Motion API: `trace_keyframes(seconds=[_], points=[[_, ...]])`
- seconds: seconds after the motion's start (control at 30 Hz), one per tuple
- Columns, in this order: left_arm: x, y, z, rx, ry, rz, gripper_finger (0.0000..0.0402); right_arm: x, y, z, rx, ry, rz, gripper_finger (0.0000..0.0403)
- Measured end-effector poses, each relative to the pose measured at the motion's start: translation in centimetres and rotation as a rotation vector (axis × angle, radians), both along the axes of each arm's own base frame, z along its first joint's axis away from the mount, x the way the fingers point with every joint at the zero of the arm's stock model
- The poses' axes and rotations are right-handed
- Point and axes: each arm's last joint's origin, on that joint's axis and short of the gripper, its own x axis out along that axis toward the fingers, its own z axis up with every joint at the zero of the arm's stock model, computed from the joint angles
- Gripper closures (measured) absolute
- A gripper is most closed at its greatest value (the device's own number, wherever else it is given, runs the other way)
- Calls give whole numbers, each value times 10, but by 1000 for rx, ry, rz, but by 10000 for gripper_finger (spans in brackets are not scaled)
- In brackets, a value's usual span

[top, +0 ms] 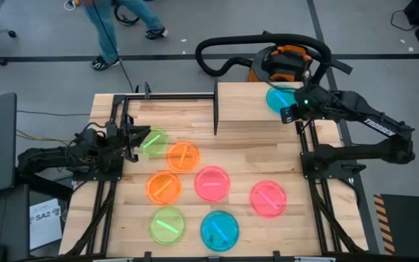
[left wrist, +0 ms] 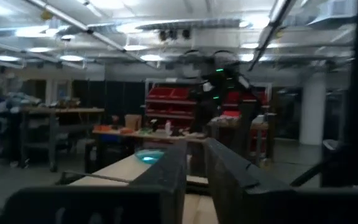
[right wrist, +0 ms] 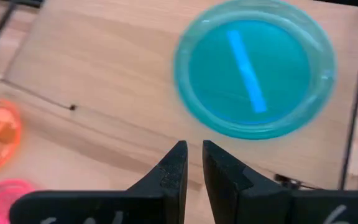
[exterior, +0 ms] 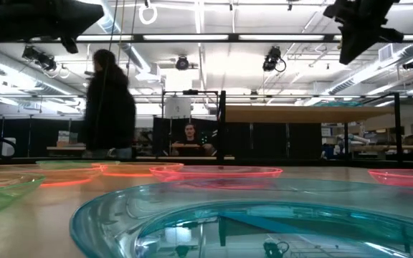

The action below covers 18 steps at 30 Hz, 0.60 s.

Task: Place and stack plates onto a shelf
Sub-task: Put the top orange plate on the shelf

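A teal plate lies flat on the light-wood shelf, at its right end. My right gripper hovers over the shelf just short of that plate, slightly open and holding nothing. My left gripper is slightly open and sits at the table's left side, beside a green plate. Flat on the table lie two orange plates, two pink plates, a second green plate and a second teal plate.
The shelf's left half is bare wood. Black posts stand at the shelf's sides, and black arm frames run along both table edges. A person walks behind the table's far edge. The near teal plate fills the low view.
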Motion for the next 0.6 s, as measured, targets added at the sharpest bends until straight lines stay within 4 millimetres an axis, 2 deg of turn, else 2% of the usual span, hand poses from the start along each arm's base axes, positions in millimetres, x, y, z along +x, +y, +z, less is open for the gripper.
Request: trace_keyframes(seconds=[0.17,0.27,0.4,0.6], points=[[20,5,16,-138,101,64,283,21,14,-13,-31,-74,115,346],[37,7,25,-192,221,63,264,35,23,-23,-47,-137,193,346],[61,12,36,-271,413,82,256,49,34,-35,-62,-216,277,346],[96,27,51,-370,670,149,255,59,51,-49,-77,-261,394,346]])
